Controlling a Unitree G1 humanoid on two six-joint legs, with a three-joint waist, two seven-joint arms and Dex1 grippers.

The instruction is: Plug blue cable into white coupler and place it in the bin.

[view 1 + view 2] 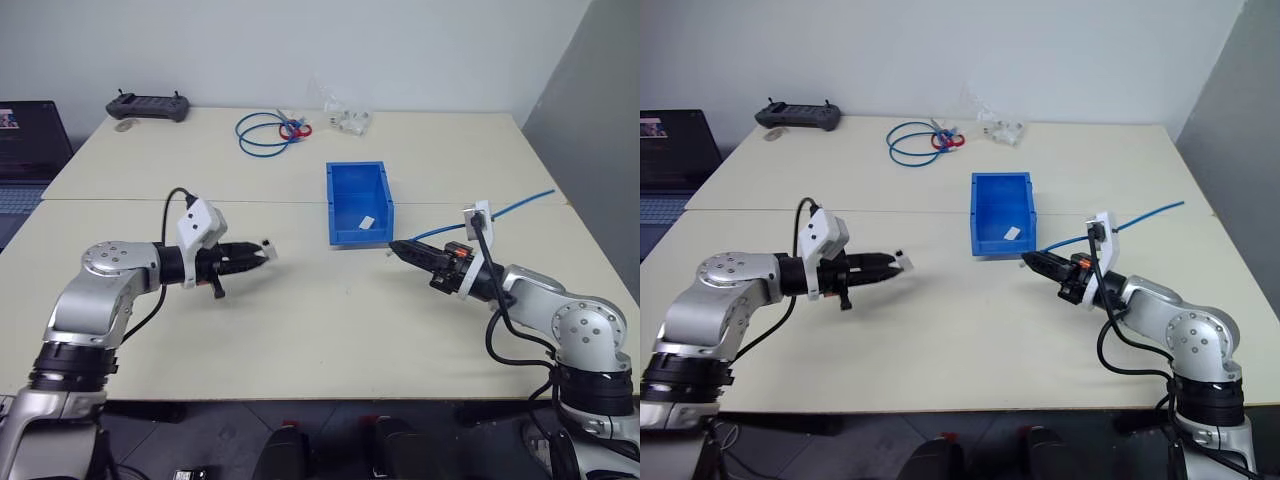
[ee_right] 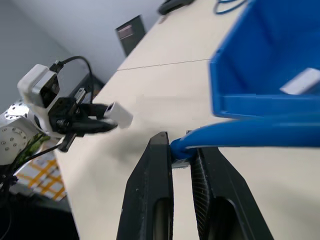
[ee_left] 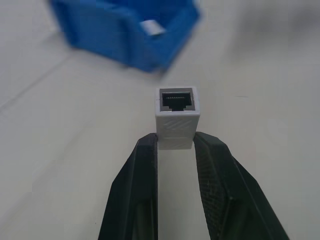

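Pale walls back a cream tabletop (image 1: 300,340) made of two slabs joined along a seam. Near its middle stands the bin (image 1: 359,203), open-topped, with a small white piece lying inside. The left gripper (image 1: 262,254) hangs above the tabletop toward the left edge, its fingers (image 3: 145,170) clamped on the white coupler (image 3: 175,116), whose open socket faces the left wrist camera. The right gripper (image 1: 393,247) hangs just off the bin's near right corner, fingers (image 2: 155,170) pinched on the plug end of the blue cable (image 1: 520,205), which trails back toward the right edge. Near the far edge lie a coiled blue cable loop (image 1: 265,133), a bag of white pieces (image 1: 350,121) and a black controller (image 1: 148,106).
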